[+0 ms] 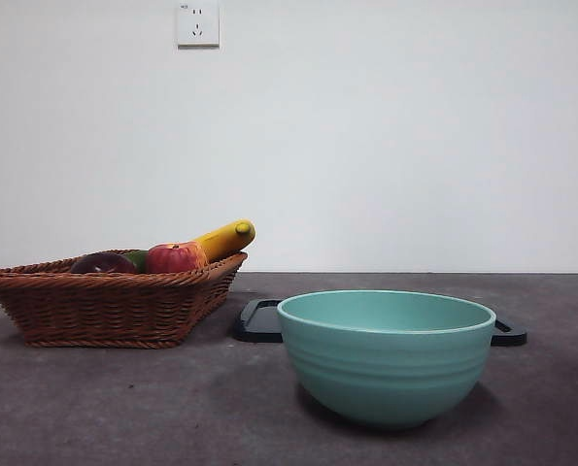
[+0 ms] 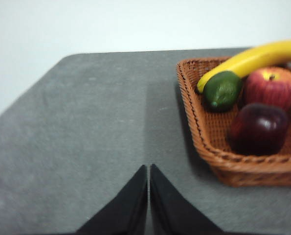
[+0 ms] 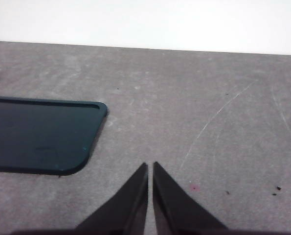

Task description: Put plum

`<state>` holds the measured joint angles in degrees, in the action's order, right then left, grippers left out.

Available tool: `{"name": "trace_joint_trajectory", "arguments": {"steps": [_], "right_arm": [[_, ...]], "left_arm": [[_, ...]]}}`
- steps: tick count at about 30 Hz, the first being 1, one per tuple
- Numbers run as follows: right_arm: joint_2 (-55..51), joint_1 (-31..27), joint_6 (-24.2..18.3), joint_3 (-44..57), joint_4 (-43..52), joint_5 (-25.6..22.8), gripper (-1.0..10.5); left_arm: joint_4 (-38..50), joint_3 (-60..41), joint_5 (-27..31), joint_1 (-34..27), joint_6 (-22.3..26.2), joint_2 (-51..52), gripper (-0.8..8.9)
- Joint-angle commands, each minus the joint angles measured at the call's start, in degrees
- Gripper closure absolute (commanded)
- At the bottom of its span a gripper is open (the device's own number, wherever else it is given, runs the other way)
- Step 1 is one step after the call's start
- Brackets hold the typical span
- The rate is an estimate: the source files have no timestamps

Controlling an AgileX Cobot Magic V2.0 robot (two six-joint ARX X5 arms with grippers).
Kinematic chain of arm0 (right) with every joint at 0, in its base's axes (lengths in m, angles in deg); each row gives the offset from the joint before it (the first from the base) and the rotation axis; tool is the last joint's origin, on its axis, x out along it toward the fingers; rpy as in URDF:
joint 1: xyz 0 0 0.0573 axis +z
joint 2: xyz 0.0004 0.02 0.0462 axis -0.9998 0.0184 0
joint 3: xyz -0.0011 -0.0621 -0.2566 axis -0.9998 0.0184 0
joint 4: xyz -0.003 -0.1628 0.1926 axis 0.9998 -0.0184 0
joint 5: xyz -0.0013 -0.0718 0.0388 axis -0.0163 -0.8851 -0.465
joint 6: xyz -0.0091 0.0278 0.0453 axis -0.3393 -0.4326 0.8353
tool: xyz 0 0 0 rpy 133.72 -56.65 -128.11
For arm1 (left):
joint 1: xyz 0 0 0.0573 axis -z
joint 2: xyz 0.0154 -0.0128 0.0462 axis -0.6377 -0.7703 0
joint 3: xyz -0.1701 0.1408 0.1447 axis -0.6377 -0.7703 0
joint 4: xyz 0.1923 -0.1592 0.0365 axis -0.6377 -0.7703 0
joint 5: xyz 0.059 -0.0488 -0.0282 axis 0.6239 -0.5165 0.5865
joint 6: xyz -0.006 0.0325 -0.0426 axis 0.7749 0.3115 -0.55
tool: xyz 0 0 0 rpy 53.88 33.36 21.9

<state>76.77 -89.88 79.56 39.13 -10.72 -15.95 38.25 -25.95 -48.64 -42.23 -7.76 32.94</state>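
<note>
Resting untouched in the wicker basket (image 2: 218, 161): plum (image 2: 258, 128), beside apple (image 2: 269, 86). Nothing moved yet. Left gripper (image 2: 148, 169) closed, empty, near the basket; right gripper (image 3: 150, 166) closed, empty, away from the basket.

Wicker basket (image 1: 114, 309) with banana (image 1: 225, 238), apple (image 1: 175, 258), green fruit (image 2: 222, 90); teal bowl (image 1: 387, 354); black tray (image 3: 37, 134)

A grey table (image 1: 123, 408) carries a wicker basket (image 1: 109, 306) at the left, a teal bowl (image 1: 386, 354) near the front, and a flat black tray (image 1: 259, 322) lying just behind the bowl, between it and the basket.
</note>
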Motion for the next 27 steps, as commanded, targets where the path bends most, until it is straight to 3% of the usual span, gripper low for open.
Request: {"name": "trace_joint_trajectory", "arguments": {"steps": [1, 15, 27], "right_arm": [[-0.17, -0.07, 3.32, 0.24, 0.37, 0.15, 9.4], [-0.17, -0.07, 10.21, 0.02, 0.50, 0.22, 9.4], [0.42, 0.00, 13.77, -9.11, 0.31, 1.22, 9.4]], "left_arm": [[-0.31, -1.16, 0.09, -0.15, -10.97, 0.11, 8.07], [-1.01, -0.39, -0.13, -0.15, -21.14, 0.11, 8.07], [-5.55, 9.81, -1.86, -0.15, -22.88, -2.75, 8.05]]}}
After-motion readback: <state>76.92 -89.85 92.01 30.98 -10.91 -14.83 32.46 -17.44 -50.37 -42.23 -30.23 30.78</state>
